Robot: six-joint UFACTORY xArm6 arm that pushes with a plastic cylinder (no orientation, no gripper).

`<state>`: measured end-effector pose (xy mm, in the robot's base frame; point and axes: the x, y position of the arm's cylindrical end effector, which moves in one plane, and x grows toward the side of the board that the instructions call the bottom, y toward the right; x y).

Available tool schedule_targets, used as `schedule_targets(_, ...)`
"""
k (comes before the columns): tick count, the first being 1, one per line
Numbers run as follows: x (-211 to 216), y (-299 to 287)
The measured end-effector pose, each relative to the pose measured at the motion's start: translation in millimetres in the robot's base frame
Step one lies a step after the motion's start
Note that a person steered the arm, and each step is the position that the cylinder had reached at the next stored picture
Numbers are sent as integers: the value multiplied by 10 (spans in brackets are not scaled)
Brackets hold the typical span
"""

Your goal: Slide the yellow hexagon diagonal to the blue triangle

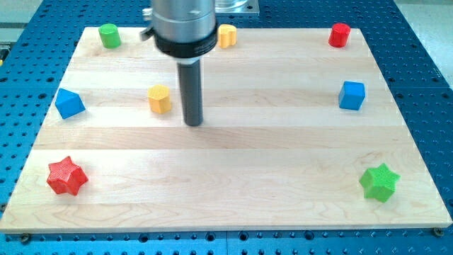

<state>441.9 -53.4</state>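
So, quick rundown of what's on the board right now:

Tip: my tip (192,123) is down on the wooden board (233,191), just to the view's right of the yellow hexagon (160,99), small gap between them, not touching as far as I can see.
Tool state: it's a plain dark rod, nothing held, no jaws on it at all.
Yellow hexagon: upper left part of the board, well to the view's right of the blue triangle (69,103) and roughly level with it.
Blue triangle: near the left edge, above the red star (66,176).
Top edge: green cylinder (109,35) at the left, another yellow block (227,35) partly behind the arm, red cylinder (340,35) at the right.
Right side: blue cube (352,95), and a green star (379,182) lower down.
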Motion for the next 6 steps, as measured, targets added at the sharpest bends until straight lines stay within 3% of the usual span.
schedule_targets(1, -728, 106)
schedule_targets(2, -868, -559)
schedule_targets(3, -262, -816)
schedule_targets(4, 306, -657)
schedule_targets(6, -355, -295)
